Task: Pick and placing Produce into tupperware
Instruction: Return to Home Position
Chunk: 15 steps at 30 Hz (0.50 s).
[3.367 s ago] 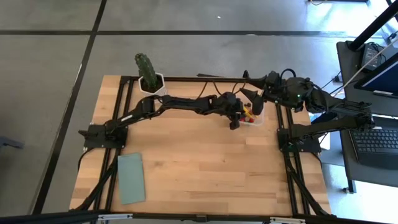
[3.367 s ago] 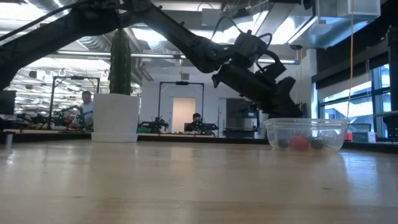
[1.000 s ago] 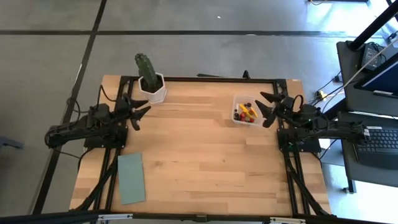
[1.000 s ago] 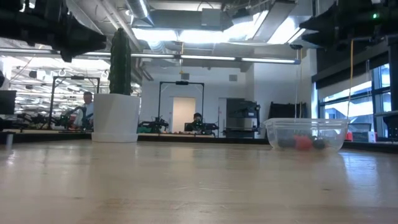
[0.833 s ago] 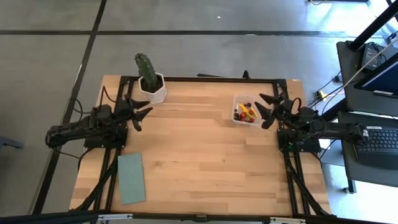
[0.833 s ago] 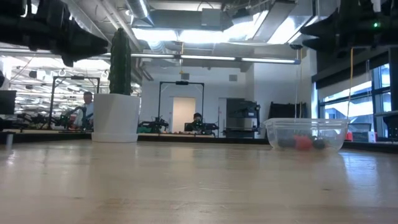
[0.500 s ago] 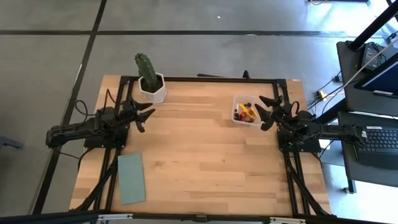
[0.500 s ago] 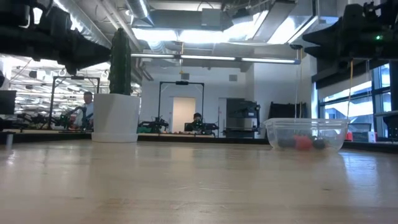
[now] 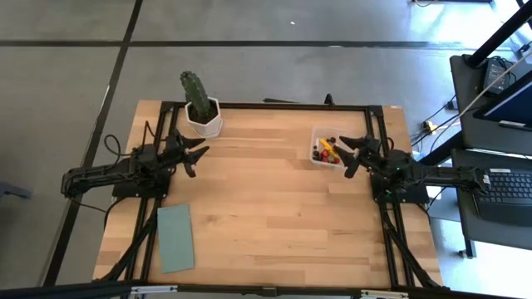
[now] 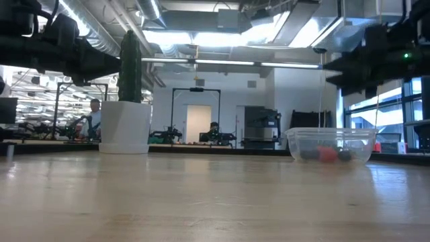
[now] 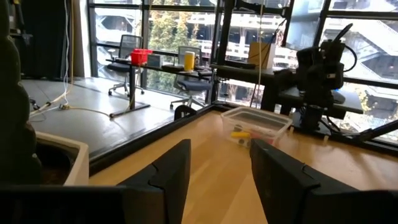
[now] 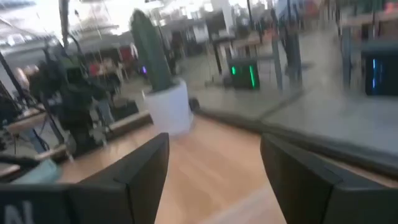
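The tupperware [image 9: 330,147] is a clear, lidless container standing on its base at the table's far right. It holds the produce [image 9: 324,150]: small red, yellow and dark pieces, seen through its wall in the low view [image 10: 325,154]. The left wrist view shows the tupperware [image 11: 255,122] far ahead. My left gripper [image 9: 196,154] hovers open over the table's left side, near the cactus pot. My right gripper [image 9: 348,154] hovers open just right of the tupperware and holds nothing. Each wrist view shows its own open gripper, left [image 11: 217,180] and right [image 12: 214,180].
A green cactus in a white pot [image 9: 202,114] stands at the far left corner; it also appears in the low view [image 10: 125,126] and the right wrist view [image 12: 168,104]. A flat green pad [image 9: 175,237] lies near the left near corner. Bare wood spans the table's middle [image 9: 266,208].
My left gripper has pulled back a long way from the tupperware toward the table's left. My right gripper has shifted slightly toward the near edge and the tupperware, and it has sunk lower in the low view. Both have stayed open. The tupperware and the produce have not moved.
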Each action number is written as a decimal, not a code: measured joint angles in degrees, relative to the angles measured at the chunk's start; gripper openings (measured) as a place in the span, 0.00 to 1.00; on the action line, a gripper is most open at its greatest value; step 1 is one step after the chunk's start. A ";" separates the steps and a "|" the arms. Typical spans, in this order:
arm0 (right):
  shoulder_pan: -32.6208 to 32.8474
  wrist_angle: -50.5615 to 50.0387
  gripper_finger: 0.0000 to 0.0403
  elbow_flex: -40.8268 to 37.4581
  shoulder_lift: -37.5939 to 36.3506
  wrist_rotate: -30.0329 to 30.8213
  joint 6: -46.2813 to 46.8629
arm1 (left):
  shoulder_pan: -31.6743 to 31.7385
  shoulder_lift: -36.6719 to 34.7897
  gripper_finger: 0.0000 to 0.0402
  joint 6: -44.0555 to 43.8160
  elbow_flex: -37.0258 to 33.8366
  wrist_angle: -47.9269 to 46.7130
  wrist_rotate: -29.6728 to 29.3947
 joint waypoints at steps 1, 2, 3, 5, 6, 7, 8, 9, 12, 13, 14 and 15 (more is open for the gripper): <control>0.00 -1.61 0.63 0.00 0.00 0.01 1.03 | 0.00 0.00 0.40 0.01 0.00 0.00 0.00; 0.00 -2.83 0.63 0.00 0.00 0.02 1.81 | -0.01 0.00 0.40 0.00 0.00 0.00 -0.01; 0.00 -3.70 0.63 0.00 0.00 0.03 2.19 | -0.01 0.00 0.40 0.02 0.00 0.00 -0.02; 0.00 -4.77 0.63 0.00 0.00 0.03 2.22 | -0.02 0.00 0.39 0.02 0.00 0.00 -0.01; 0.00 -4.99 0.63 0.00 0.00 0.05 2.16 | -0.02 0.00 0.39 0.02 0.00 0.00 -0.01; 0.00 -5.20 0.63 0.00 0.00 0.11 2.03 | -0.02 0.00 0.38 0.02 0.00 0.00 -0.02; 0.00 -5.47 0.63 0.00 0.00 0.13 1.57 | -0.02 0.00 0.38 0.02 0.00 0.00 -0.02; 0.00 -5.66 0.63 0.00 0.00 0.16 0.70 | -0.02 0.00 0.38 0.02 0.00 0.00 -0.02; -0.01 -5.66 0.63 0.00 0.00 0.63 -1.24 | -0.02 0.00 0.37 0.02 0.00 0.00 -0.02; 0.00 -5.65 0.63 0.00 0.00 1.70 -1.27 | -0.02 0.00 0.37 0.02 0.00 0.00 -0.02; -0.02 -5.65 0.63 0.00 0.00 3.52 -1.07 | -0.02 0.00 0.37 0.02 0.00 0.00 -0.02; -0.02 -5.65 0.63 0.00 0.00 5.46 -0.88 | -0.02 0.00 0.37 0.06 0.00 0.00 -0.02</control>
